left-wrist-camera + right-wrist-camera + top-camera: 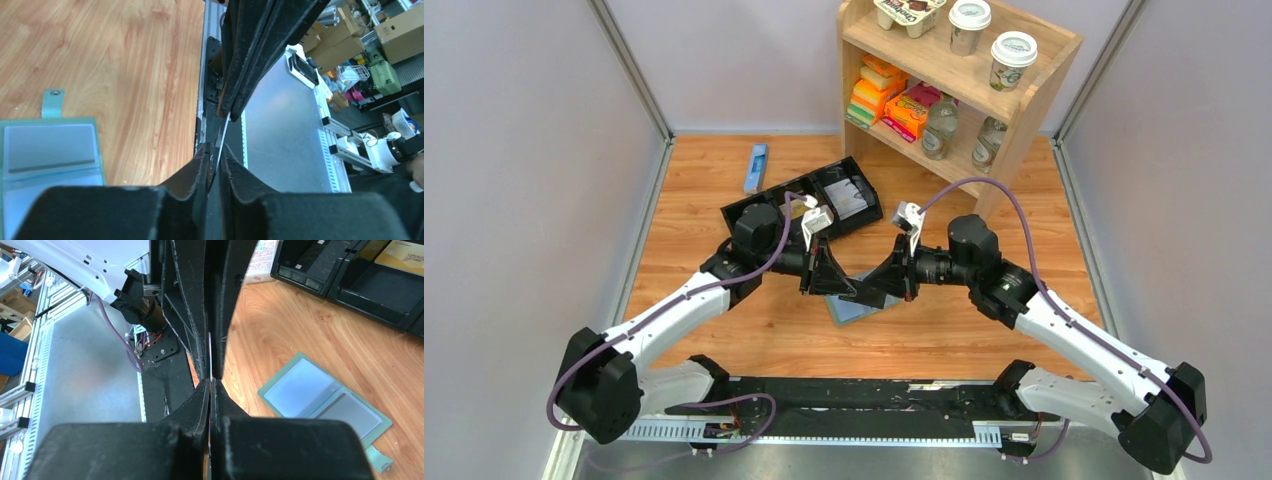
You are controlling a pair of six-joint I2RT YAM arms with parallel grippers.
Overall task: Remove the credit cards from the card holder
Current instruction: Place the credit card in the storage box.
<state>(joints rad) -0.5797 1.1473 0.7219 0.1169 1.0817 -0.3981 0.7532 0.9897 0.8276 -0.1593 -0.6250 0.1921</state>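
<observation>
The grey-green card holder (852, 309) lies open on the wooden table, its pale blue pockets up (50, 150) (325, 397). High above it the two grippers meet tip to tip. My right gripper (881, 285) (212, 381) is shut on a thin credit card (223, 130), seen edge-on as a pale line (210, 352). My left gripper (867, 293) (215, 147) faces it with its jaws close on either side of the card's free edge. A narrow gap still shows beside the card.
A black three-compartment tray (754, 208) (320, 285) sits behind the grippers, with a gold card (400, 255) in one compartment. A blue object (756, 167) lies far left. A wooden shelf (954, 80) of goods stands at the back, and a pink-and-white packet (260, 260) beside the tray.
</observation>
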